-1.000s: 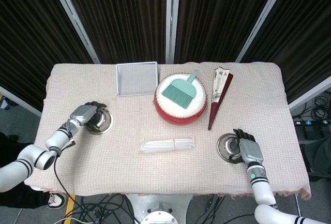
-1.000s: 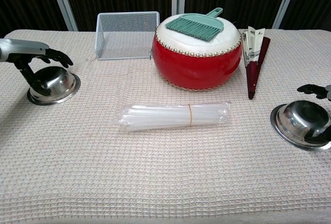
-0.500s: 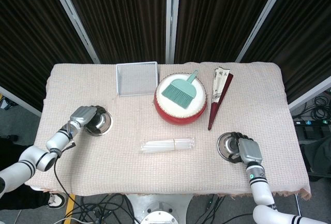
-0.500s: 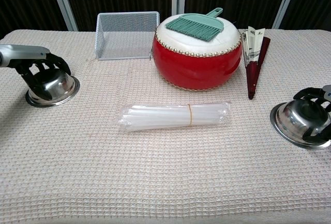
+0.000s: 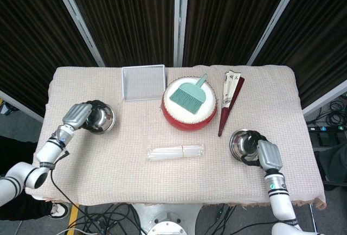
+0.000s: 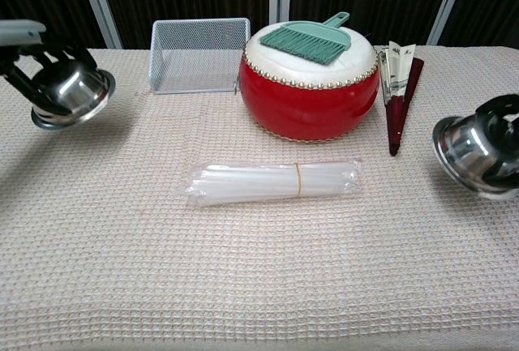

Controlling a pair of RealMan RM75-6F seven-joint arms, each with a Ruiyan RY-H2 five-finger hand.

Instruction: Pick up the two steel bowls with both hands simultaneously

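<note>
Bowls sit in both hands and appear clear of the cloth, so the lift looks well under way. The left hand (image 5: pixel 76 116) wraps its dark fingers around the outer wall of the shiny steel bowl on the left (image 6: pixel 69 93), which hangs tilted above the beige waffle-weave tablecloth (image 6: pixel 243 270) with a soft shadow beneath it — the tilt likely follows from a grip around its sides near the upturned base. The right hand (image 5: pixel 267 155) holds the shiny steel bowl on the right (image 6: pixel 474 152) the same way, fingers clasped around its outer wall and the bowl leaning toward the table's centre; in the chest view this hand is mostly cut off at the frame edge, so how far the fingers reach around it cannot be told. Each bowl lies on the inner side of its hand, toward the middle of the table, touching the fingers. Between the two, well apart from both, rest a clear plastic sleeve of white straws (image 6: pixel 274 181), a red round drum with a white studded top (image 6: pixel 308 100) carrying a teal hand brush (image 6: pixel 308 37), a white wire-mesh tray (image 6: pixel 199 55) and a folded dark-red paper fan (image 6: pixel 400 96) — none of them close enough to hinder a rise.
</note>
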